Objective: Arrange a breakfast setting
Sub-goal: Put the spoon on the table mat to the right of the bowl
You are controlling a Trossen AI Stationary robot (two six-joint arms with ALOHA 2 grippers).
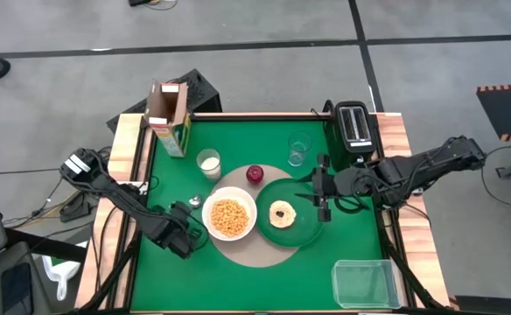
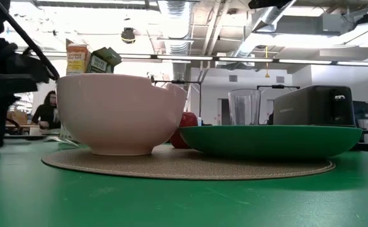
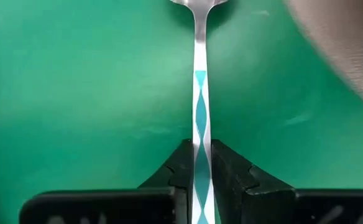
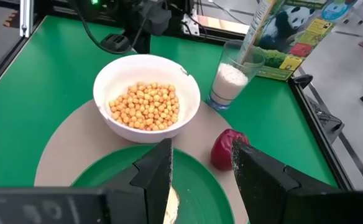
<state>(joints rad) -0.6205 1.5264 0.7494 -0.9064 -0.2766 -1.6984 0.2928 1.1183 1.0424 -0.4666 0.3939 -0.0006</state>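
Observation:
A round tan mat (image 1: 257, 249) holds a white bowl (image 1: 229, 218) of cereal and a dark-green plate (image 1: 301, 229) with a small bagel (image 1: 282, 213). A red fruit (image 1: 255, 174) sits at the mat's far edge. My left gripper (image 1: 188, 223) is left of the bowl, shut on a spoon (image 3: 200, 106) with a teal-patterned handle. My right gripper (image 1: 319, 197) is open over the plate's right rim, the bagel (image 4: 171, 205) showing between its fingers (image 4: 160, 177). The yellow-green cereal box (image 1: 170, 118) stands open at the far left. My left gripper pinches the spoon's handle (image 3: 200, 163) between its two fingers, at the handle's free end. The fingers come from the table's near side and lie along the handle, with the spoon's bowl (image 1: 195, 201) pointing toward the far edge. Whether the spoon touches the table I cannot tell.
A glass of milk (image 1: 208, 163) stands between the cereal box and the mat. An empty glass (image 1: 299, 147) and a black toaster (image 1: 355, 124) stand at the far right. A clear plastic tub (image 1: 365, 282) sits at the near right corner. A person (image 2: 45, 107) shows beyond the table.

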